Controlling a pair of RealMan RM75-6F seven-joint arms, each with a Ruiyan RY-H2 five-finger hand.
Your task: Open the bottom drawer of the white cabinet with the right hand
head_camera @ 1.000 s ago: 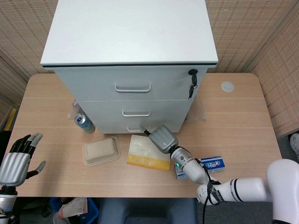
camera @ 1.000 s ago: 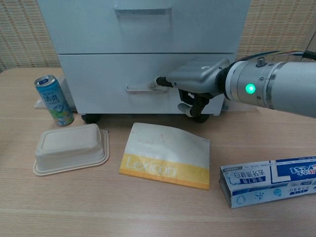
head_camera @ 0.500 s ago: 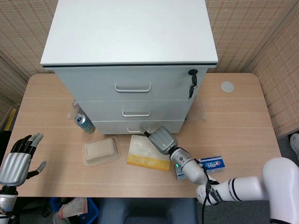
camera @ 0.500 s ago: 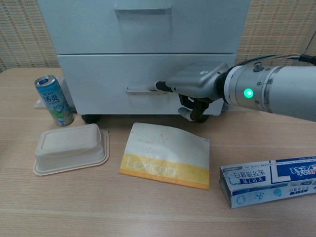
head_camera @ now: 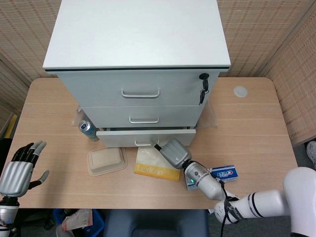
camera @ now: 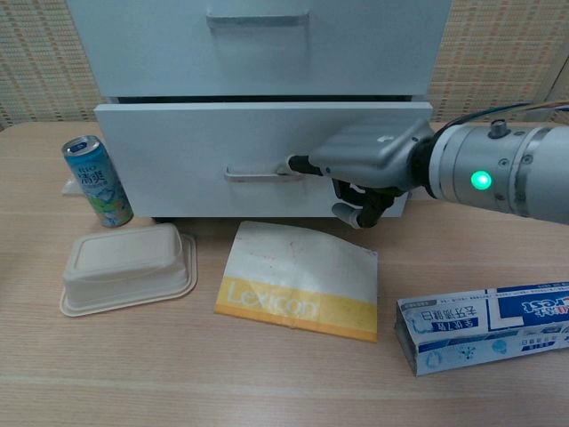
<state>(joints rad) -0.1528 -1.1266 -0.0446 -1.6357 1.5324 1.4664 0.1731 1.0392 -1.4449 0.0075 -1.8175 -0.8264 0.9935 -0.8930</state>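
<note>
Right robot hand (camera: 369, 165) hooks fingertips on the handle (camera: 258, 172); bottom drawer (camera: 178, 151) stands partly out. Left robot hand (head_camera: 19, 168) spread, idle at the tabletop's (head_camera: 256, 128) near-left corner.

Silver right hand (camera: 369, 160), green wrist light, light grey fingertips.

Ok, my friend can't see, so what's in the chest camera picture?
The robot's right hand hooks the handle of the white cabinet's bottom drawer, which sticks out slightly. On the table in front lie a can, a takeaway box, a Lexicon packet and toothpaste.
</note>
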